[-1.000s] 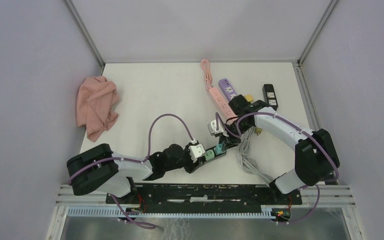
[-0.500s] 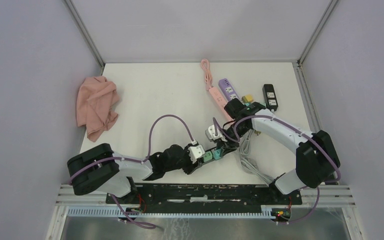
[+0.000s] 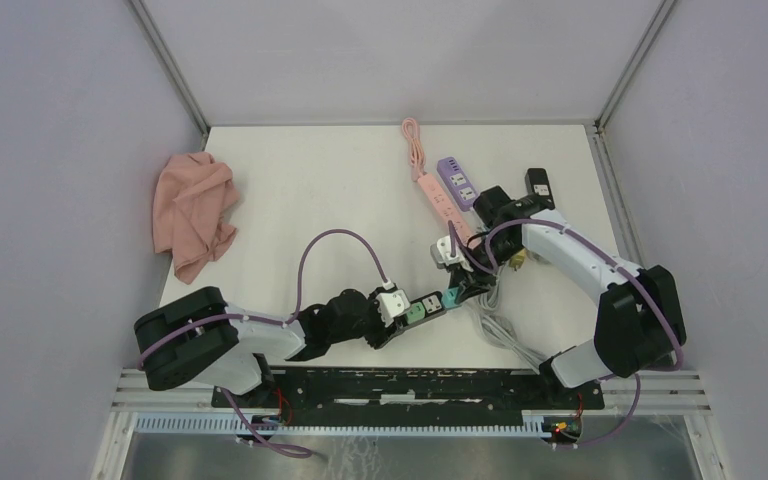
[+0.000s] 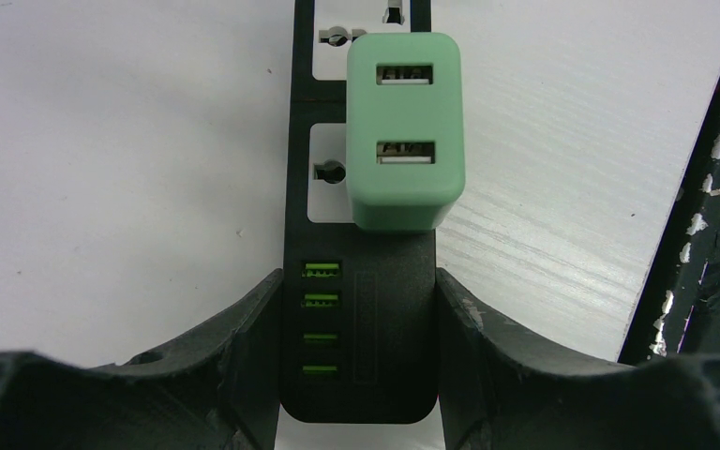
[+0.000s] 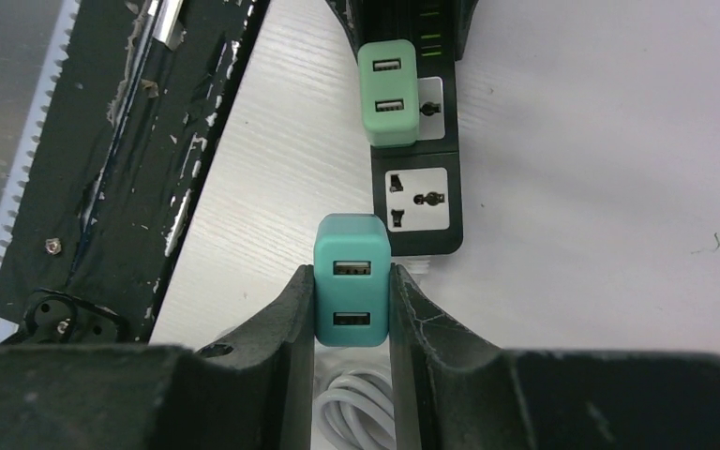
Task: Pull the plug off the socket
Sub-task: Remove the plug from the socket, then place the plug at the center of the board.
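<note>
A black power strip (image 3: 422, 307) lies near the table's front edge. My left gripper (image 4: 358, 356) is shut on its USB end (image 4: 358, 333). A light green USB plug (image 4: 405, 131) sits in one of its sockets; it also shows in the right wrist view (image 5: 386, 91). My right gripper (image 5: 352, 309) is shut on a teal USB plug (image 5: 352, 291), held clear of the strip just off its far end (image 5: 419, 202), where the last socket stands empty. In the top view the teal plug (image 3: 452, 297) is just right of the strip.
A coiled white cable (image 3: 500, 322) lies under the right gripper. A pink power strip (image 3: 442, 205), a purple one (image 3: 457, 180) and a black adapter (image 3: 540, 192) lie at the back right. A pink cloth (image 3: 194, 212) is at the left. The black front rail (image 5: 103, 178) is close by.
My right gripper has pulled the teal plug out of the strip and moved right, away from it. The left gripper keeps hold of the strip, which shifted slightly.
</note>
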Tool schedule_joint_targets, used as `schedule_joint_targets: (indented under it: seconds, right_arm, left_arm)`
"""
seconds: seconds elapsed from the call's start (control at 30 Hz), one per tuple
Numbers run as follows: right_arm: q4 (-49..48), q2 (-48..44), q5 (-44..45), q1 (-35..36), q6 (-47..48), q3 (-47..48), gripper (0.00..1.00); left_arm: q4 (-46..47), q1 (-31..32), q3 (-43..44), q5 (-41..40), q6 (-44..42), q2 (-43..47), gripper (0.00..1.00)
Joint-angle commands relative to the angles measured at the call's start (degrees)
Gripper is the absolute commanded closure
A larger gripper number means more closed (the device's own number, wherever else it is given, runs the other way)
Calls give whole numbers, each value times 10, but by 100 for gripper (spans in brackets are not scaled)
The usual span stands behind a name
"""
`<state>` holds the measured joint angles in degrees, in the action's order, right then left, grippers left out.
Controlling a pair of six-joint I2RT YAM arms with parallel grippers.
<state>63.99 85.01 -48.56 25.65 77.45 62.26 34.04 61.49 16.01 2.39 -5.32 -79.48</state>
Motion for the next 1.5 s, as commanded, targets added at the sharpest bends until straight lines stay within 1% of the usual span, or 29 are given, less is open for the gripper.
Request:
schedule_joint_targets:
  seconds: [0.0, 0.17, 0.4, 0.57, 0.7, 0.83, 1.0, 1.13, 1.27, 1.4, 1.47]
  right_arm:
    - [45, -9, -65, -15, 16, 44, 100]
    - [30, -10, -98, -58, -36, 59, 97]
    - [-43, -4, -111, -152, -172, 61, 96]
    - [-127, -17, -41, -195, -267, 37, 95]
    - [-148, -16, 9, -219, -303, 36, 94]
    - [-151, -3, 51, -231, -317, 41, 93]
    - [-158, 27, 93, -235, -336, 44, 88]
    - [-163, 53, 86, -235, -356, 47, 87]
    - [-184, 55, 83, -235, -380, 43, 84]
    - [-236, 51, 67, -235, -427, 20, 80]
    - [-268, 54, 85, -235, -457, 11, 78]
  left_arm:
    - [16, 0, -3, -8, 19, 11, 97]
    - [17, 0, 0, -8, 20, 8, 97]
    - [18, 1, 1, -6, 22, 3, 97]
    - [17, 0, 4, -5, 21, 3, 97]
    - [14, 0, 7, -3, 20, 0, 97]
    - [11, 0, 11, -3, 20, -2, 97]
    - [8, 1, 12, -2, 20, 0, 97]
    - [6, 0, 13, -2, 19, 0, 97]
    - [8, 0, 12, -2, 20, -1, 97]
    - [9, 0, 15, 1, 20, -8, 97]
    - [9, 0, 16, 1, 21, -11, 97]
